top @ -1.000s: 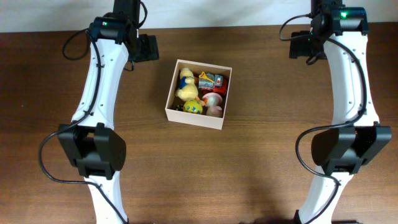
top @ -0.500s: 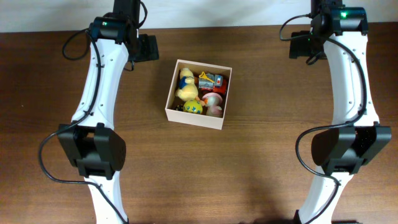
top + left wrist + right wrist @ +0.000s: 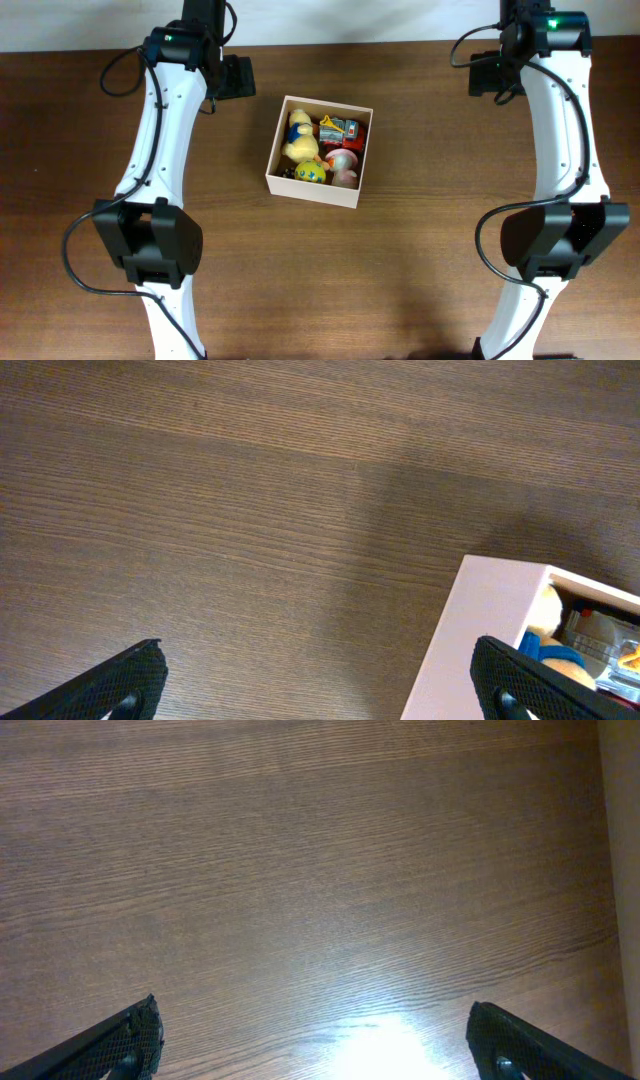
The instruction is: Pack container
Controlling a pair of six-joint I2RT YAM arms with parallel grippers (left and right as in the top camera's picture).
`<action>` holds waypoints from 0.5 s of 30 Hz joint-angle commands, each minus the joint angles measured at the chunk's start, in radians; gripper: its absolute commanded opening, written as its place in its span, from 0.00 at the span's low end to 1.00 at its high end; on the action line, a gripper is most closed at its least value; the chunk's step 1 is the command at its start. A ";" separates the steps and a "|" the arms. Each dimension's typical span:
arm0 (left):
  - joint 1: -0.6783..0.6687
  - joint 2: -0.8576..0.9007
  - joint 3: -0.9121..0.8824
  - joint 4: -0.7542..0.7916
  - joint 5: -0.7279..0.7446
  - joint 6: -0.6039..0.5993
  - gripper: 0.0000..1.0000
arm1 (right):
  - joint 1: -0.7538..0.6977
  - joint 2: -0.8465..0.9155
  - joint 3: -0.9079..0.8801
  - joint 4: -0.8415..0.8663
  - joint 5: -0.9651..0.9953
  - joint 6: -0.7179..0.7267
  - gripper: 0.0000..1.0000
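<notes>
well, as far as i can judge, the packing is all but done. the container (image 3: 312, 191) sits on the table (image 3: 420, 270) between my two arms, toward the far side, and it is already filled with toys. a yellow plush (image 3: 300, 135) lies along its left wall, a red toy vehicle (image 3: 342, 129) sits in the far right corner, a pink-and-white piece (image 3: 343, 163) lies nearer than that, and a yellow-and-blue toy (image 3: 312, 172) rests against the near wall. i see no toy loose on the wood in any view, so nothing seems left to pick up. at most i'd check that the load sits below the rim.

my left gripper (image 3: 315, 665) has its jaws spread as wide as they go, with nothing between them. it hangs over bare wood just beside the container's far left corner, and my wrist view catches one pale wall and a bit of the plush. my right gripper (image 3: 310, 1025) is just as wide and just as empty, over bare table well apart from the container on its right.

against the earlier overhead pictures almost nothing differs — the container and its toys lie exactly where they did, and both arms keep the same parked pose. there is perhaps a slight shift at my right wrist, too small to be sure of.
</notes>
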 commanded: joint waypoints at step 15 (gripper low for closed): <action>0.001 -0.017 0.013 -0.002 -0.008 -0.003 0.99 | 0.102 -0.605 0.014 0.416 -0.243 0.004 0.99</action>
